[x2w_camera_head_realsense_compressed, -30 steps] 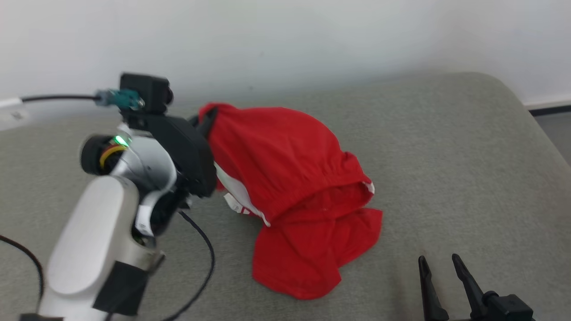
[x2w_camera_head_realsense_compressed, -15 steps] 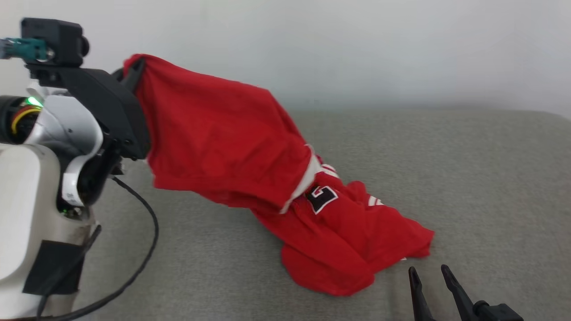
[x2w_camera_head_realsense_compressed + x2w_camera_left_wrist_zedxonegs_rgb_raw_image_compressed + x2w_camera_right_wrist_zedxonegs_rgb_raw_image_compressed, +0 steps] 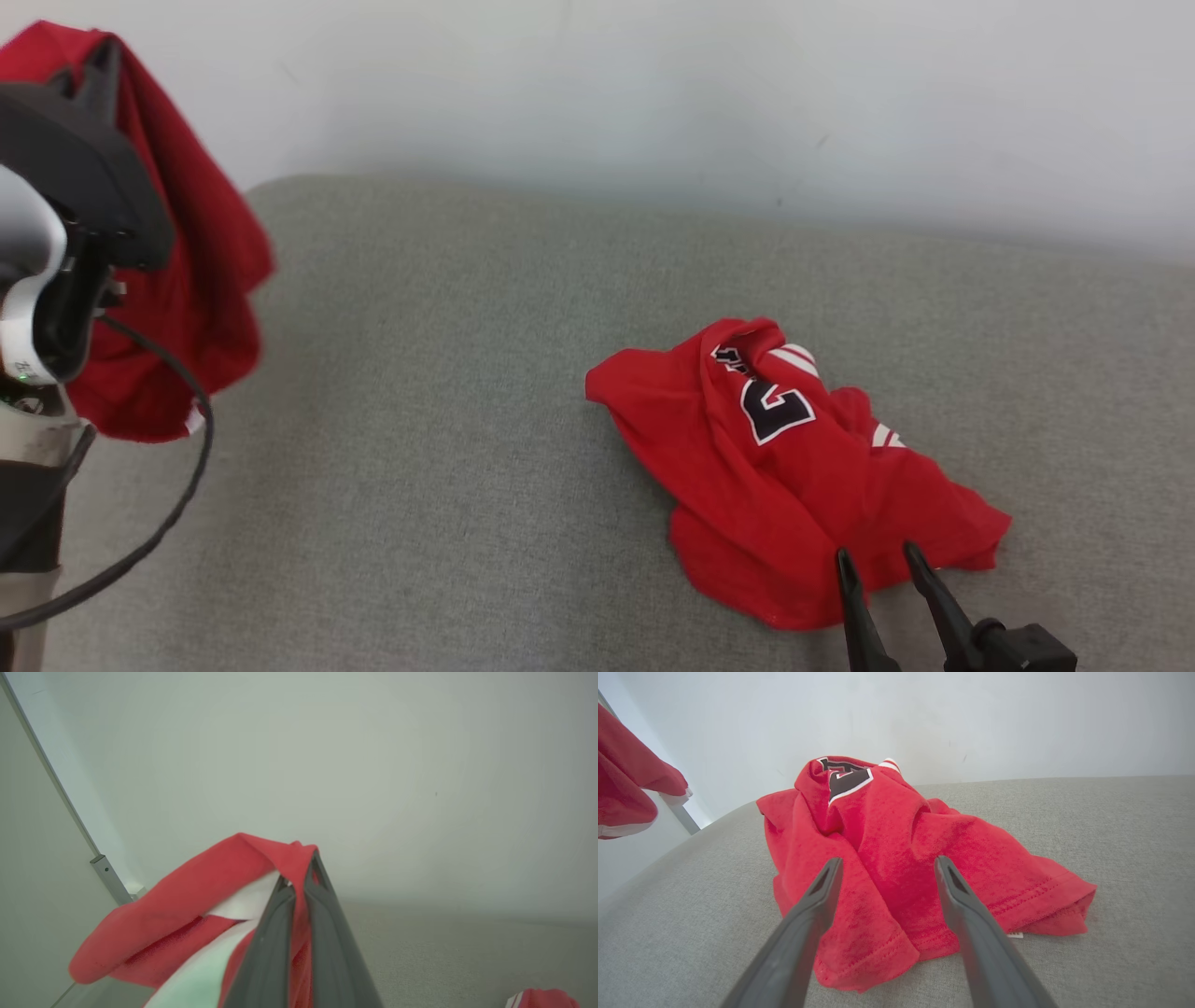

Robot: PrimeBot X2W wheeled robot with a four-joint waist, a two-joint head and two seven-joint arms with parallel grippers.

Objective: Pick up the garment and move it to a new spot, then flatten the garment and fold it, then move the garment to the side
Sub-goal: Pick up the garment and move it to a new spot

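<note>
A grey upholstered surface point(image 3: 420, 420) meets a plain white wall point(image 3: 597, 93). The left end effector point(image 3: 299, 877) is clamped on a red garment point(image 3: 201, 280), which hangs at the surface's left end. A crumpled red jersey point(image 3: 794, 476) lies before the right end effector point(image 3: 873, 565), whose fingers are apart.

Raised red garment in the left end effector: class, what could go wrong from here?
1. The left end effector pinches only a fold of the raised garment, so the garment might slip free in transit.
2. Its hanging cloth sits close to the arm's cable and could snag it.
3. A crumpled numbered jersey lies on the cushion before the open right end effector. Laying the garment nearby could tangle the two.
</note>
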